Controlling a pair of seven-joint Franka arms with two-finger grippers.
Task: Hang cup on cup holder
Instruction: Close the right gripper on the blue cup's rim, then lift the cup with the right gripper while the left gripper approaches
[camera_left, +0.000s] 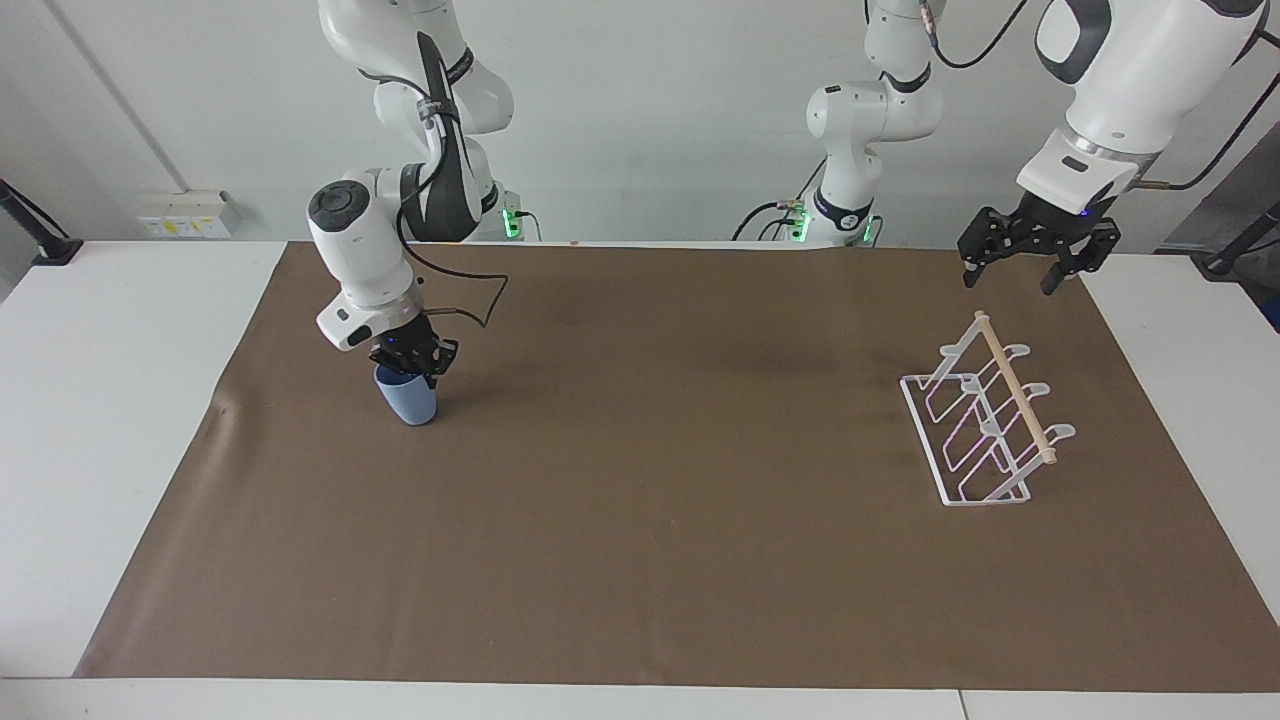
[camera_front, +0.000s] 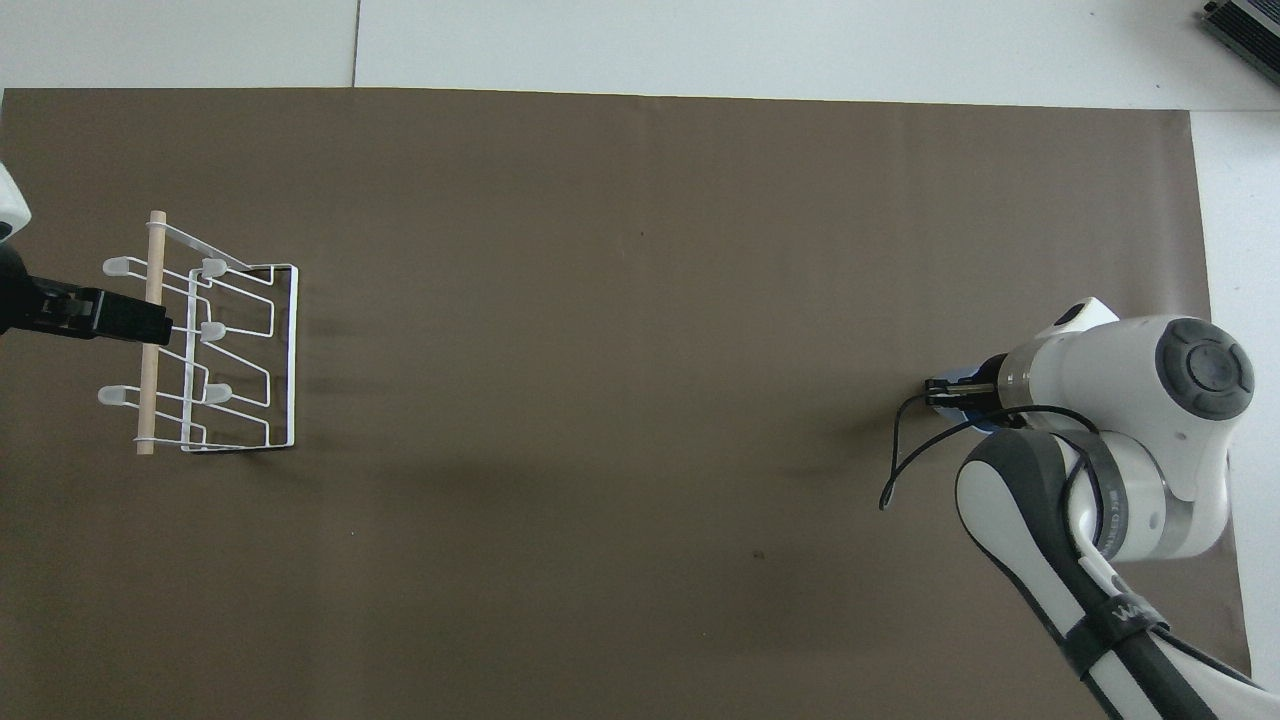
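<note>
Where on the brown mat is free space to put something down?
The whole stretch of brown mat between the cup and the cup holder is bare. Occupied: the right gripper grips the cup; the left gripper, waiting, hovers near the holder.

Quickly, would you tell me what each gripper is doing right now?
Right gripper: shut on the cup, at the rim.
Left gripper: open, holding nothing, waiting above the cup holder.

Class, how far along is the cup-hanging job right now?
Done: the right tool has shut on the cup. In hand: the cup, upright, low over the brown mat. Left: carrying it to the rack, whose prongs are bare. The left tool waits open above the rack.
</note>
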